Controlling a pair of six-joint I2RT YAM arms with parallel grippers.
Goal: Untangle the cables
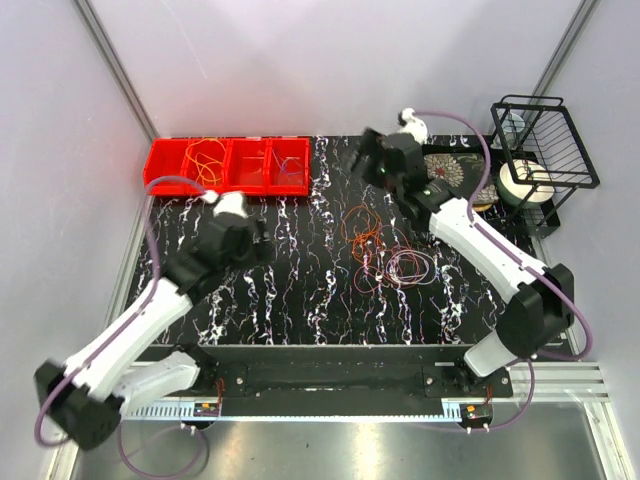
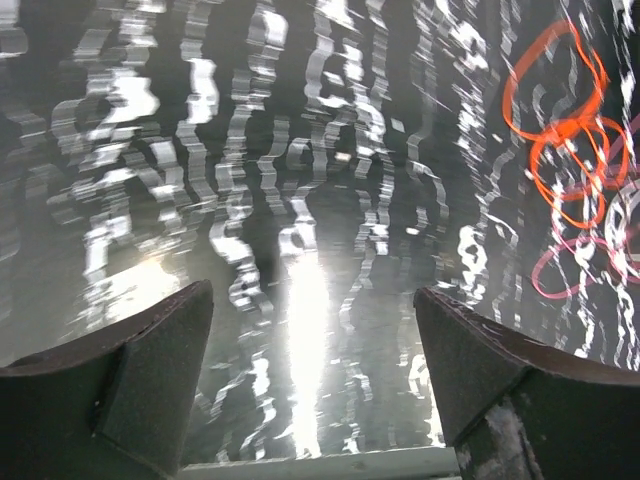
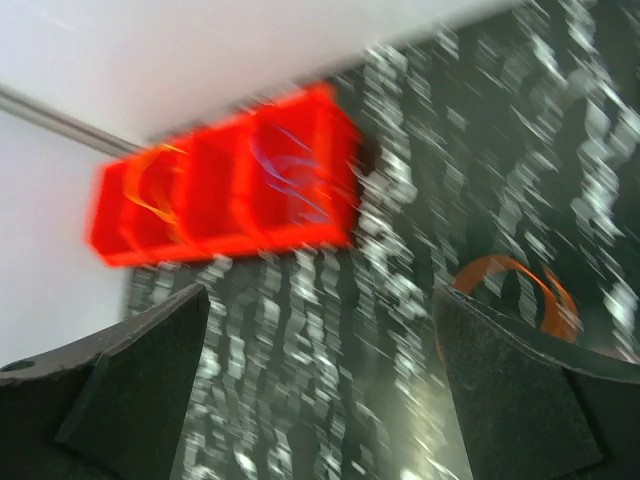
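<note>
White walls close in a black, white-veined bench. You'll find the loose cables lying in a tangle near its middle. An orange cable forms thin loops on the far left of the heap. It crosses into reddish-pink loops that lie nearer you and to the right.

More wire sits in the red bin at the bench's far left. There is a yellow-orange coil in the second compartment from the left and a bluish strand in the rightmost one.

Your left hand is over bare bench to the left of the tangle, apart from it. Its wrist view shows the fingers spread wide with nothing between them, and the orange loops lie off at the upper right.

Your right hand is beyond the tangle, facing the bin. It is also wide open and empty, though its wrist view is blurred.

A black wire basket stands at the far right corner.
</note>
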